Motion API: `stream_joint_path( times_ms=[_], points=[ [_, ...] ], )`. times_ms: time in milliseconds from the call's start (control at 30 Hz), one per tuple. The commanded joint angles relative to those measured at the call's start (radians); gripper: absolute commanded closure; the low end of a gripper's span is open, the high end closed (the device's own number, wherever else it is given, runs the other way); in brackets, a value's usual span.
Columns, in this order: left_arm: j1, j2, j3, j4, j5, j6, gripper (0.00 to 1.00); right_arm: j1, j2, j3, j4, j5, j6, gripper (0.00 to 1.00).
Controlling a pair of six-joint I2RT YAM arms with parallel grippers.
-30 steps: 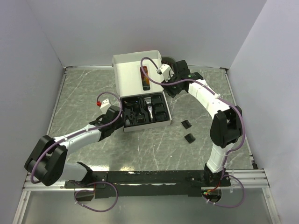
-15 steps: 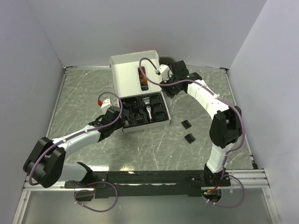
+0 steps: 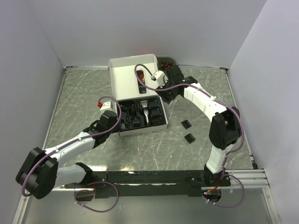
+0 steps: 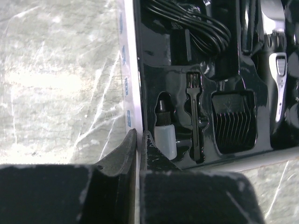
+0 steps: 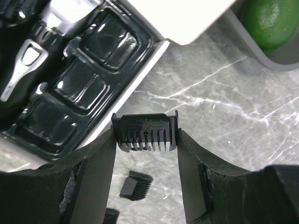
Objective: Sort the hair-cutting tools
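Observation:
My left gripper [image 4: 139, 136] [image 3: 115, 122] is shut on the left side wall of the white box [image 4: 127, 93] [image 3: 125, 74]. Its black insert holds the black-and-silver hair clipper [image 3: 147, 112] [image 4: 276, 70], a comb guard [image 4: 233, 122], a small brush [image 4: 194, 119], a little bottle [image 4: 165, 136] and a coiled cable [image 4: 191, 23]. My right gripper [image 5: 145, 136] [image 3: 164, 93] is shut on a black comb guard [image 5: 145, 131], held above the table just right of the box. Two more comb guards [image 3: 186, 124] [image 3: 190, 138] [image 5: 136, 184] lie on the table.
A grey tray of fruit [image 3: 166, 62] stands behind the box, with a green fruit [image 5: 271, 18] showing in the right wrist view. White walls close in the marbled table [image 3: 74, 102] on three sides.
My left gripper has shut on the box wall and the box has shifted left and towards the front. My right gripper moved left with its comb guard.

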State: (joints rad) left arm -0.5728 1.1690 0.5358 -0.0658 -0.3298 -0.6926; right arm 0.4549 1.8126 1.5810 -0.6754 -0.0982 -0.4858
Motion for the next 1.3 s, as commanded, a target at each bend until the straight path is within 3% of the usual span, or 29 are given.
stream_joint_path(
  times_ms=[0,200,433,633,833,933,1033,1267],
  points=[
    [-0.022,0.018,0.007,0.027,0.101,0.134,0.94,0.010,-0.130,-0.021,-0.006,-0.009,0.035,0.58],
    [-0.097,0.118,0.038,0.037,0.190,0.188,0.96,0.019,-0.216,-0.076,-0.016,-0.003,0.041,0.59],
    [-0.157,0.113,0.023,0.060,0.221,0.217,0.98,0.045,-0.309,-0.153,-0.049,-0.017,0.000,0.58],
    [-0.162,0.119,0.041,-0.004,0.106,0.153,0.95,0.080,-0.306,-0.183,-0.082,-0.005,-0.106,0.58],
    [-0.160,0.103,0.093,-0.103,-0.072,0.070,0.78,0.090,-0.228,-0.178,-0.124,0.032,-0.237,0.57],
    [-0.162,0.048,0.105,-0.156,-0.148,0.041,0.76,0.087,-0.187,-0.136,-0.142,0.020,-0.275,0.57],
    [-0.160,-0.058,0.081,-0.181,-0.204,-0.008,0.66,0.077,-0.147,-0.108,-0.150,-0.014,-0.313,0.56],
    [-0.160,-0.359,-0.026,-0.138,-0.138,-0.084,0.58,0.067,-0.036,-0.043,-0.190,-0.081,-0.381,0.55]
  ],
)
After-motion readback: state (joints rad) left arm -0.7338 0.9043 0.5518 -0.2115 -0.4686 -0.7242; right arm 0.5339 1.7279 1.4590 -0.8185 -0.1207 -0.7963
